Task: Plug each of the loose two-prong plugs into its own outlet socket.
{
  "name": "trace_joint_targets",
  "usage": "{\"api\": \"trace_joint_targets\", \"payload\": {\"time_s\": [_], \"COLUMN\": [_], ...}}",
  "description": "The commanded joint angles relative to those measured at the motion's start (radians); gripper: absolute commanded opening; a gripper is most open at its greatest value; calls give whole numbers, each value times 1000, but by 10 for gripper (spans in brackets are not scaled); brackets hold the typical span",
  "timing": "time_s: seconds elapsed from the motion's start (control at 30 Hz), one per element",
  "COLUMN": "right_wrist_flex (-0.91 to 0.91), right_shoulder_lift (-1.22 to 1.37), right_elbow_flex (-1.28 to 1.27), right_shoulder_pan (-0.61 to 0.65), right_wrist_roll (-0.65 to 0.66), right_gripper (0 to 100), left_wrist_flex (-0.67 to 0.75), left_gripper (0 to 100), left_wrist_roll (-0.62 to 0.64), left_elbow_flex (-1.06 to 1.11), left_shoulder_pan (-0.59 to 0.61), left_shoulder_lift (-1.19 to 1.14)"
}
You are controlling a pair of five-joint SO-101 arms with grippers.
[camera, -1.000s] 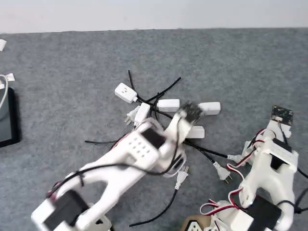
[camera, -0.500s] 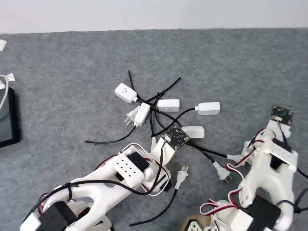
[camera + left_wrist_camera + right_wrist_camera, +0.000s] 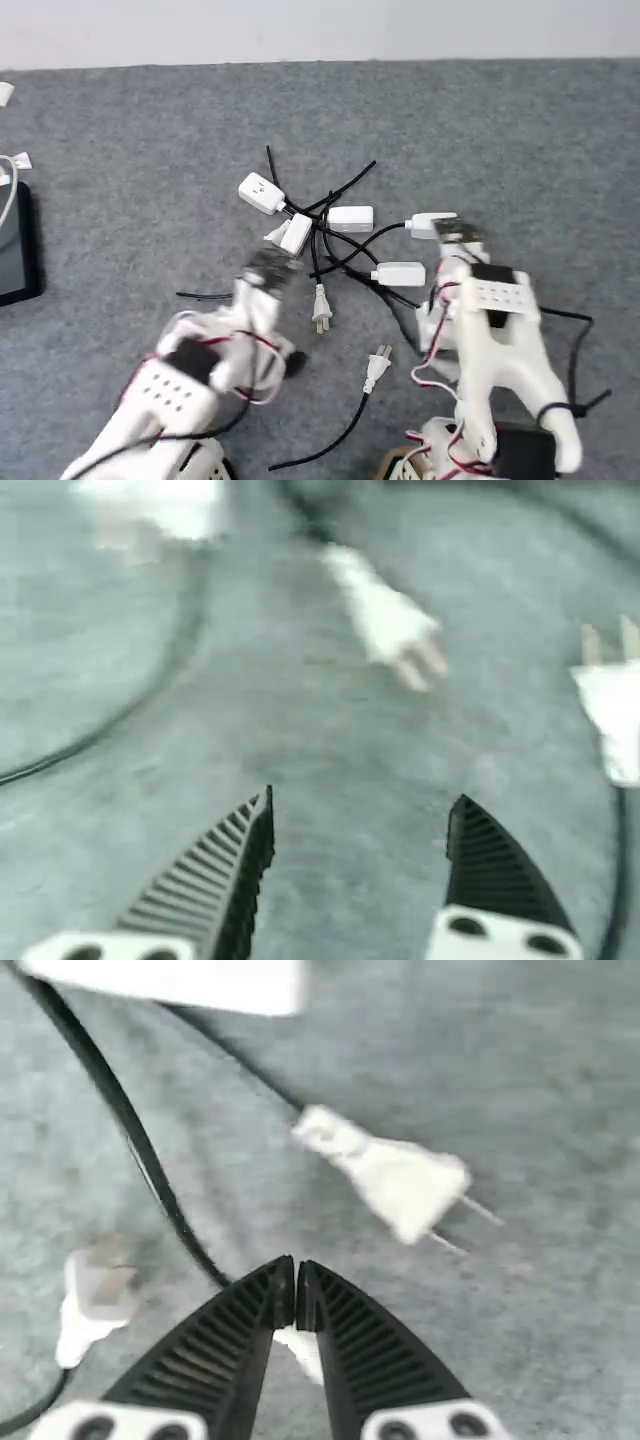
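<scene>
Little looks done. A white two-prong plug (image 3: 320, 306) and a second plug (image 3: 377, 366) lie loose on the grey carpeted surface (image 3: 500, 130), near the white outlet sockets (image 3: 260, 193). The left gripper (image 3: 365, 800) has its jaws open and empty. The right gripper (image 3: 297, 1263) has its jaws closed on nothing.

Your white left arm (image 3: 170, 385) at seven o'clock and right arm (image 3: 500, 315) at five carry red wires (image 3: 232, 338) and ridged black fingers (image 3: 220, 880).

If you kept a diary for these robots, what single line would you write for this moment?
left gripper: open, empty, above mat | right gripper: shut | loose plug: on mat just ahead of right gripper, unplugged
</scene>
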State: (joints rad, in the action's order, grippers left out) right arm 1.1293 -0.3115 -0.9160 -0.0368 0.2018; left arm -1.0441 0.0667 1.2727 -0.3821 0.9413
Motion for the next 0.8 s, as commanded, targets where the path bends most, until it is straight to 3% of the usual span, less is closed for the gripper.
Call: {"api": "trace_joint_targets", "payload": {"time_s": [0.0, 0.17, 0.33, 0.5, 0.63, 0.77], "right_wrist_flex": [33, 99, 153, 93, 58, 31], "right_shoulder_lift": [-48, -171, -305, -255, -166, -108], "right_elbow_flex": [11, 8, -2, -54, -57, -55], "right_shoulder_pan": [82, 214, 292, 397, 515, 581], "right_wrist_roll": [26, 80, 86, 8, -35, -51], "right_gripper": [25, 27, 43, 161, 151, 143], "left_wrist_flex": [-87, -54, 26, 127, 222, 230], "left_gripper": [196, 196, 196, 196, 196, 196], "left_wrist_roll": [-5, -5, -2, -8, -8, -8], "left_elbow_flex": [7, 15, -16, -65, -70, -65], "left_shoulder_pan": [126, 146, 147, 163, 210, 206], "left_shoulder_lift": [196, 160, -38, -221, -267, -273]}}
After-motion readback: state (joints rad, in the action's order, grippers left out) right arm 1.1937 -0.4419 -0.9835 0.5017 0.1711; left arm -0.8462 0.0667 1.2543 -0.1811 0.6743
